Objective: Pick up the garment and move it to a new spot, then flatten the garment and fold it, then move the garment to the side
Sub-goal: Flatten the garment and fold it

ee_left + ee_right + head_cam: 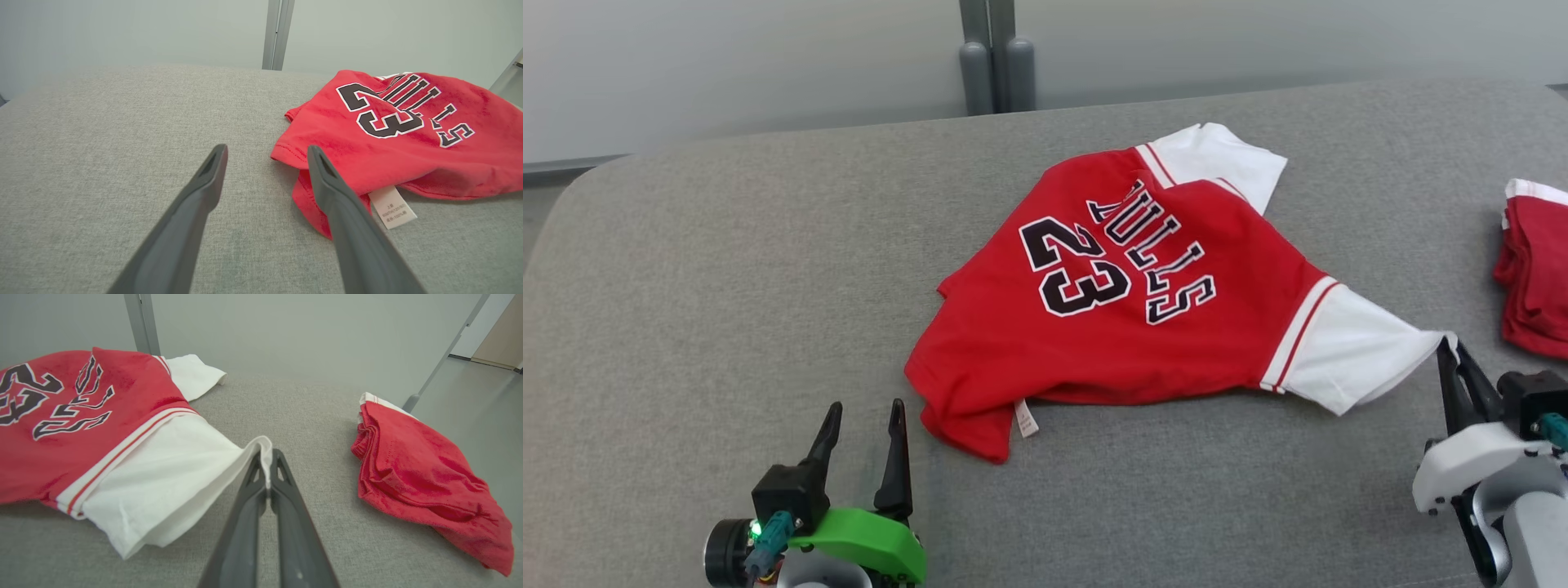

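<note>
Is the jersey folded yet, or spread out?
Spread, not folded: jersey lies open but rumpled, both white sleeves out.

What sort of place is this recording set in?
Likely an indoor lab or test bay for garment folding: a grey fabric-covered table, bare pale wall panels joined by a metal post, and a red Bulls jersey beside a second red garment.

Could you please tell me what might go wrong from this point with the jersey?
1. The right gripper is shut on just the edge of the white sleeve, so it may slip free when pulled.
2. The left gripper is open beside the jersey, holding nothing; a one-sided pull could bunch it.
3. The other red garment lies close on the right and could get swept along.
</note>
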You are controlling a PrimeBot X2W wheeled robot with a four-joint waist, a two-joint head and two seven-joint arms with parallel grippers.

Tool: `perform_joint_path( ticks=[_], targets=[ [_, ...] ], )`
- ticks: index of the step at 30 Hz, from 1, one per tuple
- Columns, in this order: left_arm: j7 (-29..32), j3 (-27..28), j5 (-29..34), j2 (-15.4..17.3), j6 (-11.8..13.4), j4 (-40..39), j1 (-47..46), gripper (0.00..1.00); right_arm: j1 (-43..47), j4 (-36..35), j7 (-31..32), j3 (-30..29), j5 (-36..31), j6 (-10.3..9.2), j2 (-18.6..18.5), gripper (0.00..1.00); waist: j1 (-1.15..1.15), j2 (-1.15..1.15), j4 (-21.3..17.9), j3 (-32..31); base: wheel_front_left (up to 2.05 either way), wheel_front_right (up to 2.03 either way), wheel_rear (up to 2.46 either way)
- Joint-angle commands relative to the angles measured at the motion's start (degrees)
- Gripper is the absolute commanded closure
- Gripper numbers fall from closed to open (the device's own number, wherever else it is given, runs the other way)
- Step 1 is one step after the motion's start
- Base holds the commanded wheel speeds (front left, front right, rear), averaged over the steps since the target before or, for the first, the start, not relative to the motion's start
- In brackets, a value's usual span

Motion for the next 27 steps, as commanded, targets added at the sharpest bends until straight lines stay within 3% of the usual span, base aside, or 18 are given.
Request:
perform_joint_path(
  ticks=[1,9,20,21,22,23,27],
  targets=[
    [0.00,-0.03,0.58,0.20,-0.38,0.46,0.71,0.00,0.95,1.23,-0.14,-0.66,-1.78,-0.06,0.33,0.01,0.00,0.00,-3.46,-1.12,0.00,0.00,0.00],
    [-0.01,-2.50,-3.84,0.20,-2.49,5.13,-0.03,0.00,0.37,-0.29,-0.13,-3.92,-3.71,-0.06,5.04,0.00,0.00,0.00,-5.18,0.12,0.00,0.00,0.00],
    [-0.01,-10.43,-13.54,0.23,-5.40,7.77,-0.88,0.00,-1.53,-1.36,-0.13,-4.11,-4.47,-0.06,6.48,0.00,0.00,0.00,-5.59,1.43,0.00,0.00,0.00],
    [0.00,-10.41,-13.80,0.23,-5.39,7.79,-1.32,0.05,-1.65,-1.31,-0.13,-4.13,-4.47,-0.06,6.51,0.00,0.00,0.00,-5.52,1.53,0.00,0.00,0.00],
    [0.00,-10.44,-14.03,0.23,-5.51,7.95,-1.60,0.69,-1.77,-1.33,-0.13,-4.18,-4.52,-0.06,6.55,0.00,0.00,0.00,-5.44,1.59,0.00,0.00,0.00],
    [0.00,-10.32,-13.97,0.23,-5.57,8.29,-1.84,1.00,-1.86,-1.36,-0.14,-4.24,-4.34,-0.06,6.73,0.00,0.00,0.00,-5.35,1.68,0.00,0.00,0.00],
    [-0.01,-8.97,-14.24,0.23,-5.80,9.42,-3.14,1.00,-2.26,-1.66,-0.14,-4.79,-4.25,-0.06,6.98,0.00,0.00,0.00,-4.63,1.91,0.00,0.00,0.00]
  ],
)
